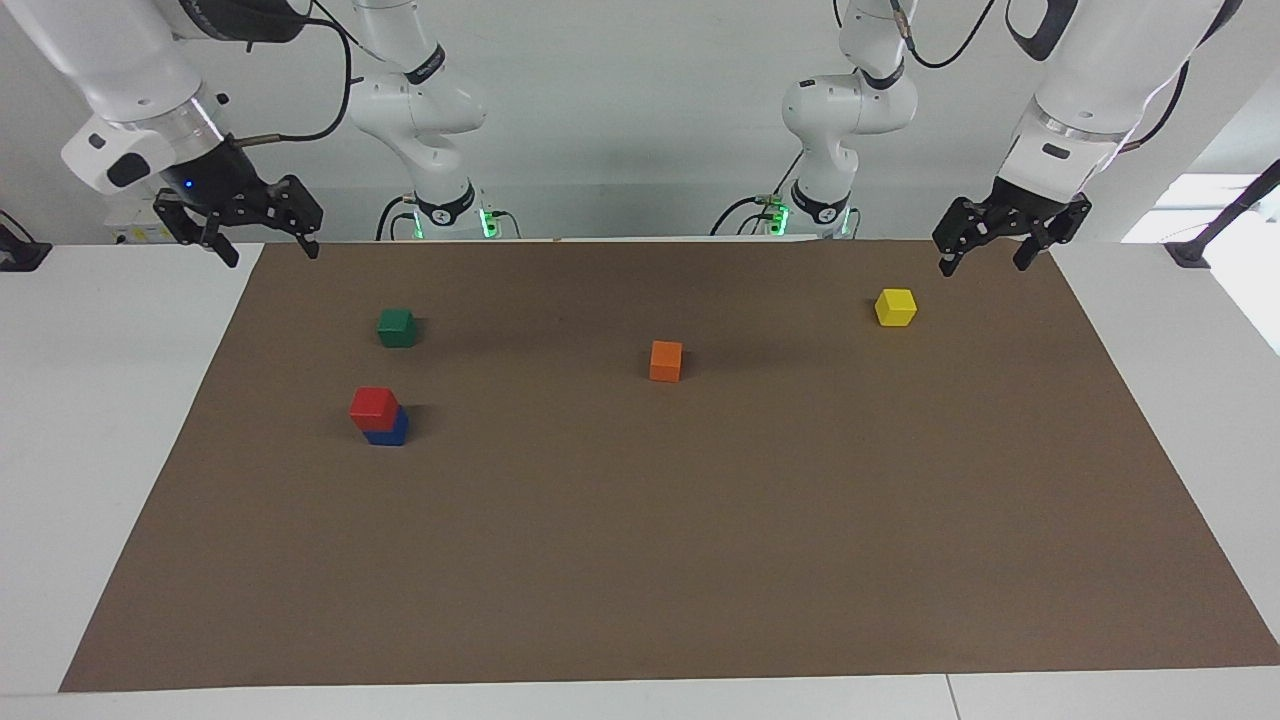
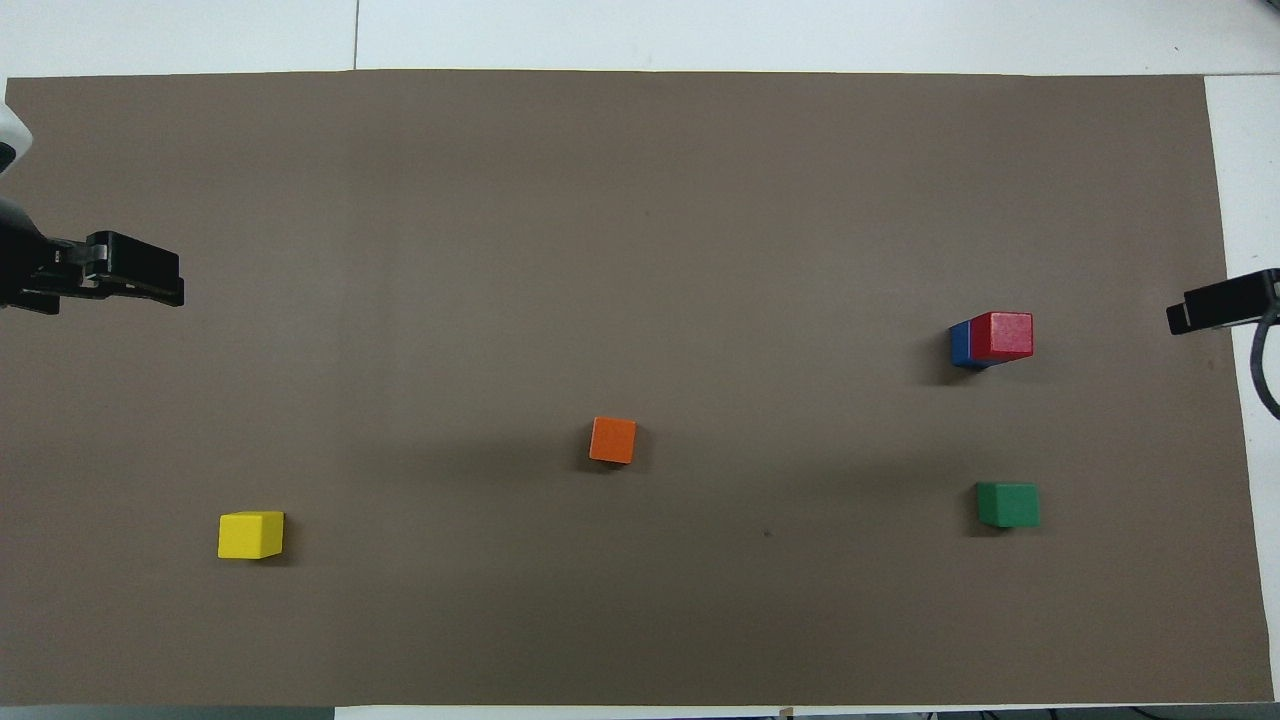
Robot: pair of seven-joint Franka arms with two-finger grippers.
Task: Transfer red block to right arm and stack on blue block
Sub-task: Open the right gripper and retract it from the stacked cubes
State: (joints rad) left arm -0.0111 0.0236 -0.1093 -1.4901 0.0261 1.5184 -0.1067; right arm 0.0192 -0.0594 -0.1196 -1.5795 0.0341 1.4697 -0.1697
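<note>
The red block (image 1: 374,405) sat on the blue block (image 1: 388,431), shifted a little off its top, toward my right arm's end of the desk (image 1: 100,420). My right claw (image 1: 262,243) hung empty, fingers spread, over the desk's edge about midway along that arm's end. My left claw (image 1: 988,253) waited, fingers apart too, about midway along its own end, near the yellow block (image 1: 895,306). The green block (image 1: 396,327) lay nearer to me than the stack.
</note>
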